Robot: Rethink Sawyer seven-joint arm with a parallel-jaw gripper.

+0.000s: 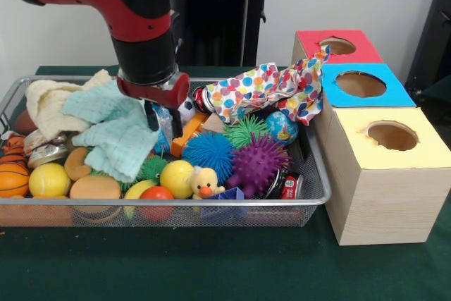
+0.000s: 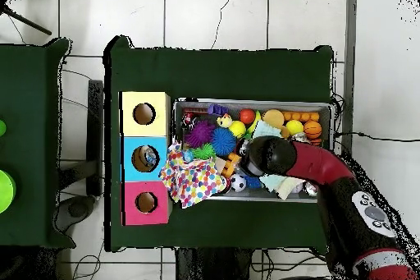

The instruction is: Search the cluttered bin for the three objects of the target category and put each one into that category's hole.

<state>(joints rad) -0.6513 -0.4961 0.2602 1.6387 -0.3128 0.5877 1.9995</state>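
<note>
Sawyer gripper (image 1: 161, 121) down in cluttered bin (image 1: 318, 195) beside mint towel (image 1: 116, 132); finger state unclear; 3 boxes alongside.

Silver mesh bin (image 1: 310, 199); polka-dot multicolour cloth (image 1: 271, 89); mint towel (image 1: 116, 132), cream towel (image 1: 46, 103); blue (image 1: 208, 153), purple (image 1: 257, 163), green (image 1: 246, 130) spiky balls; boxes w/ red (image 1: 338, 46), blue (image 1: 363, 84), yellow (image 1: 387, 137) tops; red/black arm (image 1: 134, 12).

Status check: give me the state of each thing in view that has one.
Bin: full, cluttered.
End effector: down in the bin, grip hidden.
Dotted cloth: draped over the bin edge onto the blue box.
Red hole: open.
Blue hole: open.
Yellow hole: open.
</note>
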